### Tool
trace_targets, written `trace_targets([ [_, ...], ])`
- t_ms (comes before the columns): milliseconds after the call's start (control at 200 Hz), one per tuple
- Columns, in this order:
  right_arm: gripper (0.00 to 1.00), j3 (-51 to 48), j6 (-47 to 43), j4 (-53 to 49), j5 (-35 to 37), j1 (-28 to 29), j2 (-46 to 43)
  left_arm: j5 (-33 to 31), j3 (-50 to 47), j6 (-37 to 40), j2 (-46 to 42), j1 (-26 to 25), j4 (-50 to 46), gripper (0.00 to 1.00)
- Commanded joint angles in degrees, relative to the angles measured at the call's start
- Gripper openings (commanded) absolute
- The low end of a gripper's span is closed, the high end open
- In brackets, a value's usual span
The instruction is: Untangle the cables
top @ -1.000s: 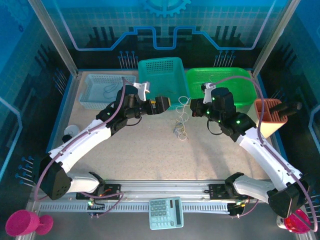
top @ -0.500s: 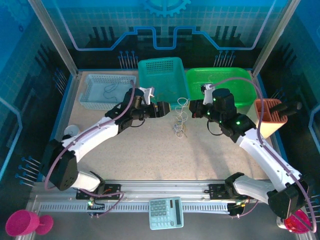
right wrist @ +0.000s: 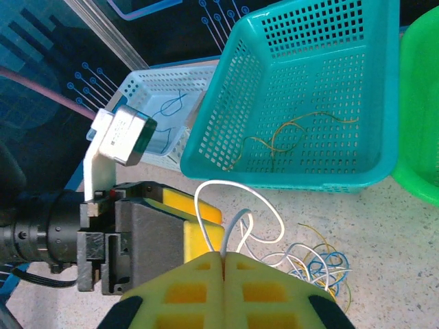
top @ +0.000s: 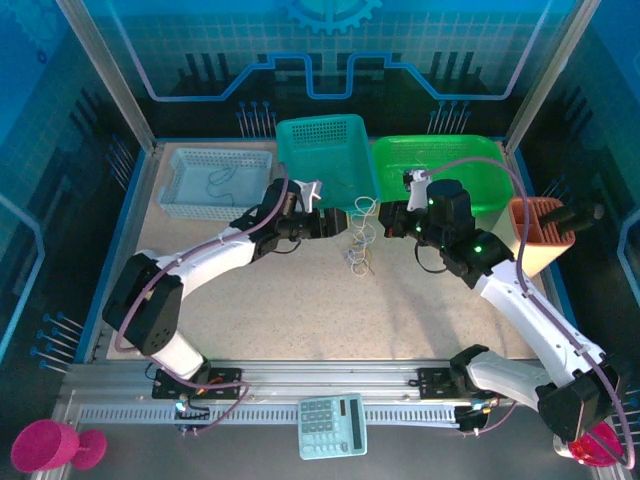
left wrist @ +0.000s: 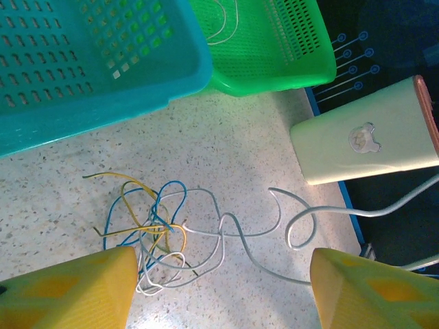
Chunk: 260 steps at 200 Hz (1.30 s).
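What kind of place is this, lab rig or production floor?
Probably a lab test cell, not a production floor: a framed enclosure with blue circuit-print panels, a speckled table edged by an aluminium rail, and plastic baskets set out behind a small tangle of cables.

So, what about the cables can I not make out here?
- Top view: cables too small; crossings unreadable.
- Left wrist: white cable cut by the right edge; left gripper cut by the bottom edge.
- Right wrist: right gripper hides part of the cables and the white cable's pinched end.
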Motion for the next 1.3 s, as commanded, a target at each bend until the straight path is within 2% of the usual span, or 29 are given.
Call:
trace_targets([
  [0,0.0,-0.75,0.78,1.3,-1.33,-0.79,-0.78,2.31,2.36,-0.89,1.19,-0.08,3.18,0.68],
  [380,0.0,-1.18,1.27,1.73,-1.77,-0.71,-0.83,3.06,4.58,-1.29,4.9,-2.38,5.28,0.67],
  [520,0.0,-1.18,1.44,1.81,-1.94,-0.71,-0.92,3.6,5.2,-2.8,7.13,-2.86,7.58,0.61],
  [655,0.0,-1.37,1.35,1.57,-1.69,-0.71,-1.23,4.59,6.72,-4.62,9.64,-3.07,9.82,0.53],
  [760,0.0,-1.73,1.22,1.13,-1.33,-0.71,-1.86,4.7,7.64,-5.16,10.48,-3.2,11.32,0.43],
  [995,0.0,-3.62,0.74,-0.54,0.78,-1.78,-4.96,0.84,9.48,-0.21,6.89,-2.74,4.7,0.0],
  [1131,0.0,-5.98,0.73,-0.9,0.95,-3.53,-6.44,-3.45,10.2,4.27,1.68,-2.55,-2.04,0.0],
  [1296,0.0,-9.67,-0.08,-0.65,2.6,-4.66,-6.0,-4.85,12.86,7.35,-3.59,-2.49,-8.52,0.0],
])
